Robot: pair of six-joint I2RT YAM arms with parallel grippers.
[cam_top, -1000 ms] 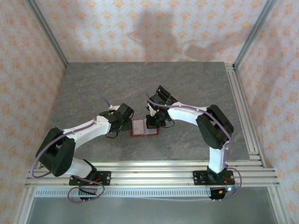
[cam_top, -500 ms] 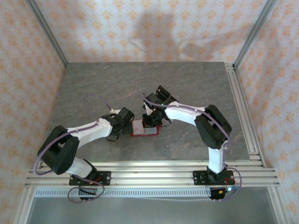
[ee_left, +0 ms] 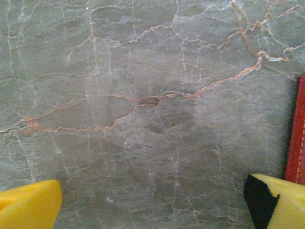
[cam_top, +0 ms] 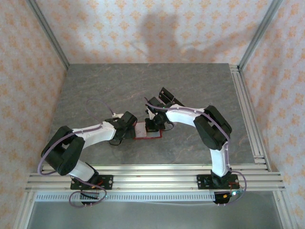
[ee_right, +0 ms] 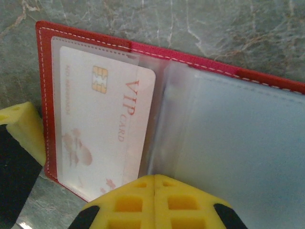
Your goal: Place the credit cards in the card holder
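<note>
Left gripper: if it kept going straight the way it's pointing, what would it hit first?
Most likely the bare table: the left gripper, open, points down at it. The card holder's edge sits beside one fingertip, probably missed, though depth is unclear.

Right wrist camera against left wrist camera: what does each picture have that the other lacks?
Right wrist: the card holder lies open, showing clear sleeves, with a pink credit card marked VIP tucked into the left one. The right gripper has its yellow pads pressed together at the holder's near edge. Left wrist: a broad stretch of bare veined table under the left gripper, whose fingers are wide apart. Shared: the grey stone table, yellow finger pads, and the holder's red edge, a thin strip at the right of the left wrist view.
</note>
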